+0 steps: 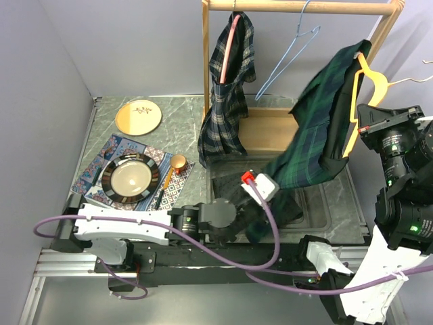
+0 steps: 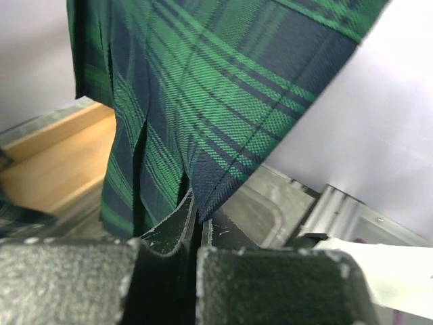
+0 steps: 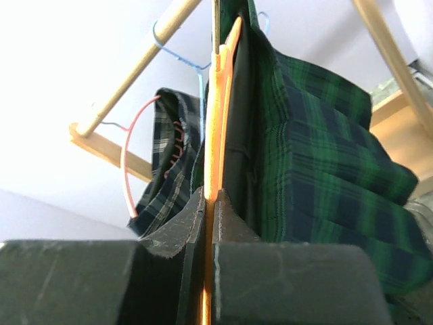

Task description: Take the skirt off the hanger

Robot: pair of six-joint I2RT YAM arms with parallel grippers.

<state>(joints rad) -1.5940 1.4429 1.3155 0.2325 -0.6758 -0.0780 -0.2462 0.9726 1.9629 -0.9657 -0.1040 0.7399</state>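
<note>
The green and navy plaid skirt (image 1: 318, 128) hangs slantwise from a yellow hanger (image 1: 369, 81) at the right, off the rail. My right gripper (image 1: 358, 125) is shut on the hanger's lower arm; in the right wrist view the jaws (image 3: 211, 200) clamp the orange-yellow hanger (image 3: 220, 101), with the skirt (image 3: 318, 156) draped to its right. My left gripper (image 1: 267, 181) is shut on the skirt's lower hem; in the left wrist view the jaws (image 2: 196, 213) pinch a corner of the skirt (image 2: 203, 81).
A wooden rack (image 1: 298, 7) holds a dark plaid garment (image 1: 226, 95) on a pink hanger and an empty blue wire hanger (image 1: 287, 54). A grey tray (image 1: 325, 203) lies under the skirt. Two plates (image 1: 132, 176), a spoon and a patterned mat lie at the left.
</note>
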